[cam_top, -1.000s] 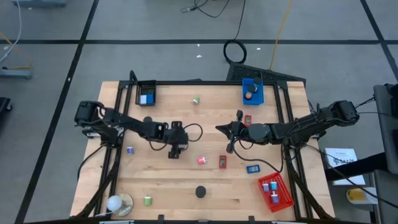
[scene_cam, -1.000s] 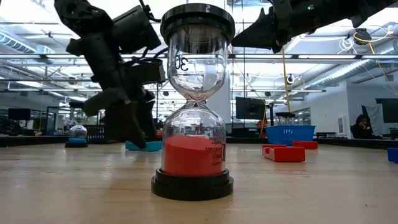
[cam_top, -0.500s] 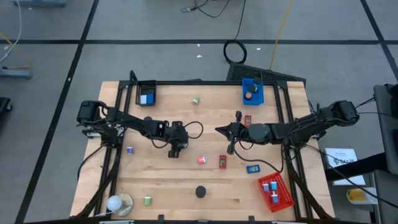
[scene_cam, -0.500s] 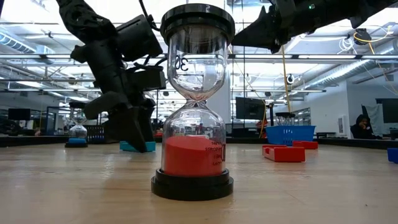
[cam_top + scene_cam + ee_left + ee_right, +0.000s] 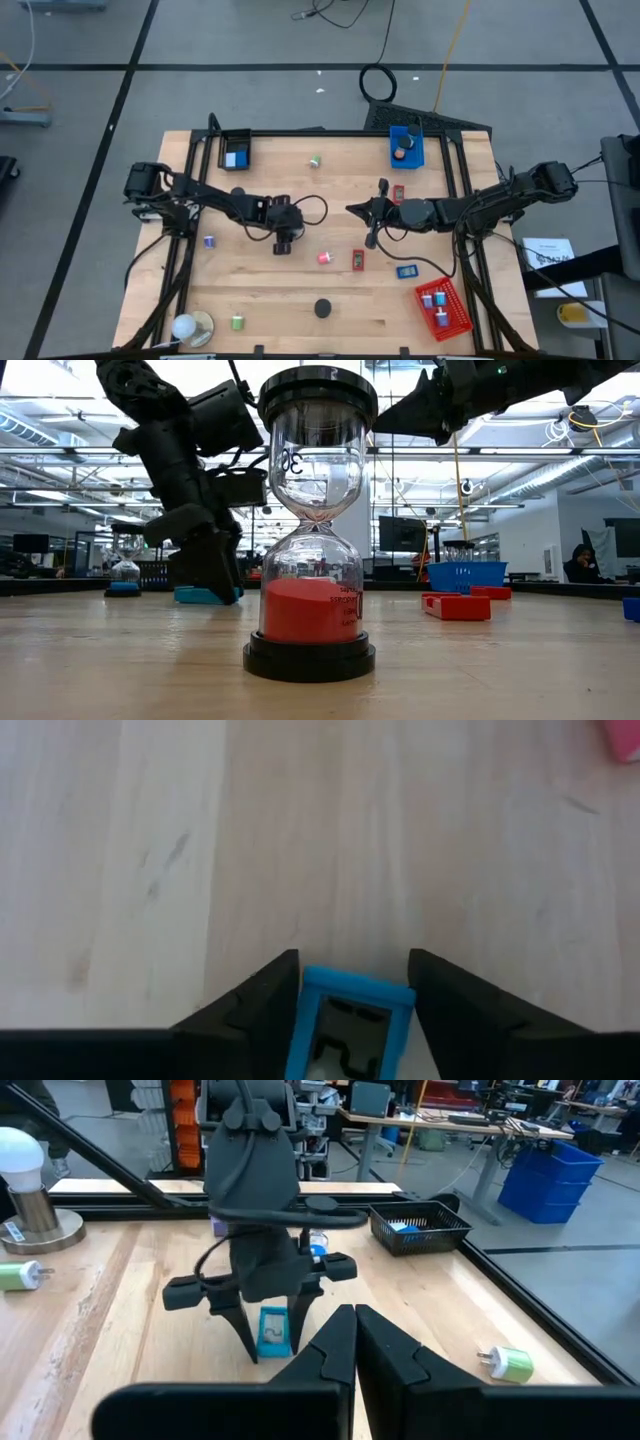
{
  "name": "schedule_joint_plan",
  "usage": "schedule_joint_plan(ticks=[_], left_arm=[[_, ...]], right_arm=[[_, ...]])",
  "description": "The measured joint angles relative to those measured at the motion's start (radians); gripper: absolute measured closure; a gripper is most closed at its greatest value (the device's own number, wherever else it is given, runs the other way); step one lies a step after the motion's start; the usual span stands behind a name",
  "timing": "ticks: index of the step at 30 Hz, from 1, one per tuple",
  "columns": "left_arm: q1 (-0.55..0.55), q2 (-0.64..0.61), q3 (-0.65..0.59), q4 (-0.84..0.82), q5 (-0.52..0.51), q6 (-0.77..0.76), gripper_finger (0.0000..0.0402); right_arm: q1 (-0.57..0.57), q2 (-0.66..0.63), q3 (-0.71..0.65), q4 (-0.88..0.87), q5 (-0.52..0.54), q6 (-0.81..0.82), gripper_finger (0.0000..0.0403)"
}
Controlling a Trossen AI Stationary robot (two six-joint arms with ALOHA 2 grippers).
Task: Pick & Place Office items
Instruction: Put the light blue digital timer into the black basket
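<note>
Pincer (image 5: 350, 985) of left arm straddles blue item (image 5: 345, 1030).

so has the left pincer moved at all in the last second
Yes. In the low view the left pincer has dropped toward the table beside the hourglass, its fingers now on either side of the small blue item.

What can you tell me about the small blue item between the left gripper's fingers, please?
The blue item is a small flat rectangular block, plastic-looking, with a pale face bearing dark markings inside a blue frame. It lies flat on the wooden table between the left gripper's dark fingers, which flank both edges closely. Whether they grip it is unclear.
</note>
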Motion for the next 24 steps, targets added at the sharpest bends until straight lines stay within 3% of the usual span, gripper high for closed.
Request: schedule_joint_plan(ticks=[8,14,19,24], left_arm=[[-0.01,-0.029,0.033,-0.155,-0.058,-0.022,0.0129],[-0.017,-0.036,0.034,-0.221,-0.051,-0.013,0.0108],[-0.013,-0.033,0.017,-0.167,-0.021,-0.001,0.014],[-0.015,-0.034,0.016,-0.175,-0.011,0.014,0.0211]], right_arm=[[0.0,0.0,0.0,0.0,0.0,0.0,0.0403],[0.0,0.0,0.0,0.001,0.0,0.0,0.0403],[0.0,0.0,0.0,0.0,0.0,0.0,0.0403],[0.0,0.0,0.0,0.0,0.0,0.0,0.0403]])
